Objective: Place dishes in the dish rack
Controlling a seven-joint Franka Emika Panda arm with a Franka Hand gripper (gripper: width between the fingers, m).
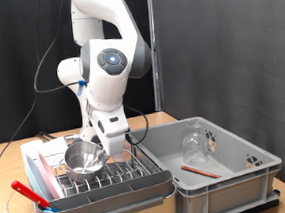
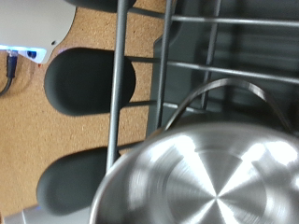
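Steel bowl tilted inside dish rack, gripper just at its 3 o'clock rim. Jaw state: cannot tell. Glass and red utensil in grey tub.

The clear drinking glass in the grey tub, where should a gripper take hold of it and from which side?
Probably from above: the clear drinking glass seems to stand upright on the floor of the grey tub, whose walls block a sideways approach. Closing across its upper body or rim looks safest.
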